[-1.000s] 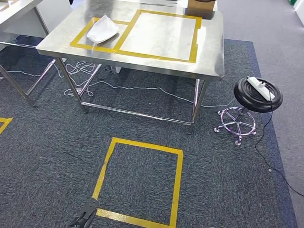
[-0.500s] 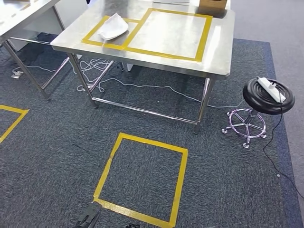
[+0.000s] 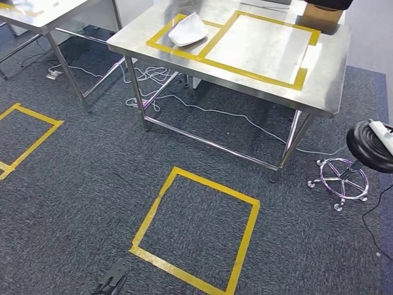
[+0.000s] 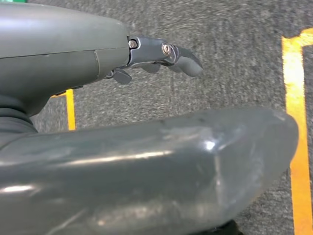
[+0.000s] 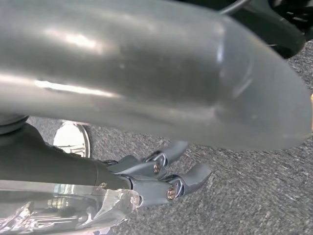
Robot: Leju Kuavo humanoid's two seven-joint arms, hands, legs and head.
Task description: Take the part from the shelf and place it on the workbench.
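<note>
A white, flat part (image 3: 188,29) lies inside the small yellow-taped box on the steel workbench (image 3: 324,86), far ahead of me. My left hand (image 3: 111,279) hangs low over the carpet at the bottom of the head view. In the left wrist view that left hand (image 4: 74,63) has its fingers (image 4: 181,54) stretched out and nothing in it. My right hand (image 5: 155,171) also hangs above the carpet with its fingers (image 5: 191,176) extended and apart from the thumb. Crinkled clear plastic (image 5: 66,210) lies by the back of the right hand; I cannot tell what it is.
A yellow tape square (image 3: 213,184) marks the carpet in front of me, and another (image 3: 32,138) lies to the left. A black stool (image 3: 371,144) carrying a power strip stands right of the workbench. Cables (image 3: 148,77) trail under it. A second steel table (image 3: 46,12) stands far left.
The whole view has swung left: workbench, floor square and stool have shifted right in the picture, and the left tape square now shows more fully. Both hands still hang.
</note>
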